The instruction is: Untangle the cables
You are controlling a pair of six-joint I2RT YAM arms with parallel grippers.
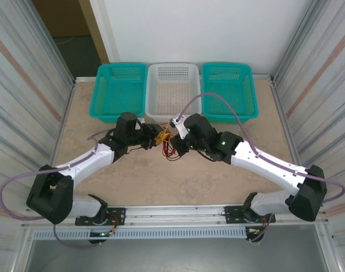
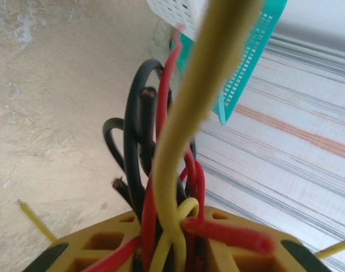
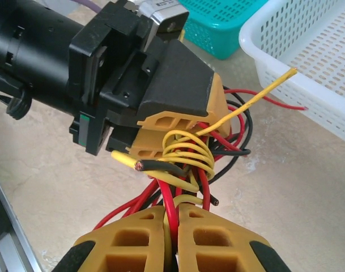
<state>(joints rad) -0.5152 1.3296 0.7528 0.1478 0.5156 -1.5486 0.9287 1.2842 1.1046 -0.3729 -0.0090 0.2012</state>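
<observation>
Pulling apart risks tightening the knot: right gripper (image 3: 173,218) clamps red and yellow strands, left gripper (image 3: 164,137) pinches the same cables (image 3: 189,161), bunched between them over the table (image 3: 285,187).

The tabletop (image 1: 155,181) is pale brown, with a speckled, stony look. At its far edge three baskets stand in a row, side by side. The left green basket (image 1: 120,90) comes first, the white basket (image 1: 173,90) is in the middle, and the right green basket (image 1: 229,90) is last. All three sit flat on the tabletop, with their rims just beside each other. Just in front of the white basket is a small bunch of red, black and yellow cables (image 1: 167,144). Some red loops hang low over the tabletop, but I cannot tell if they touch it.
</observation>
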